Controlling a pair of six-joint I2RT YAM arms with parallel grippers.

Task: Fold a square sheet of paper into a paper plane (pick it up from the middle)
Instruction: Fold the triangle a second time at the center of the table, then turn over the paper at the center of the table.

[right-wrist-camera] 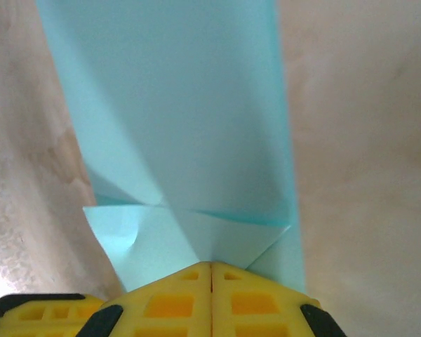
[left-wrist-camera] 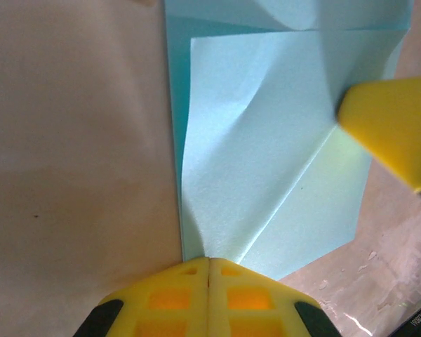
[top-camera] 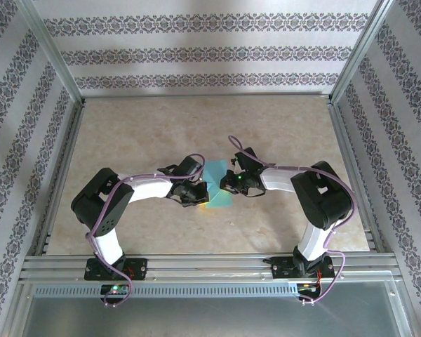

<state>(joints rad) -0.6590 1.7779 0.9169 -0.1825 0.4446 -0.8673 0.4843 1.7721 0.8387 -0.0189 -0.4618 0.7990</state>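
— What's the room like?

— Boxed in. Wallpaper (top-camera: 210,53) on three sides, white with bands of dark purple floral pattern, and bare metal posts (top-camera: 52,53) standing up at the corners.

— And the table (top-camera: 161,126)?

— Pale beige, mottled like stone, mostly matte. A ribbed metal rail (top-camera: 210,263) runs along the near edge, where both arms are bolted.

— Where's the paper (top-camera: 217,186)?

— About the middle of the table, right between the two grippers. It's teal, creased, with at least one flap folded over and a diagonal fold line across it. I can't tell whether it lies fully flat.

— Are the grippers holding it?

— Not clearly. The left gripper (left-wrist-camera: 208,263) has its yellow fingers pressed together on one edge of the paper. The right gripper (right-wrist-camera: 211,267) is clenched the same way on the opposite side, where a folded corner runs into its tips. The two arms reach in towards each other, elbows out.
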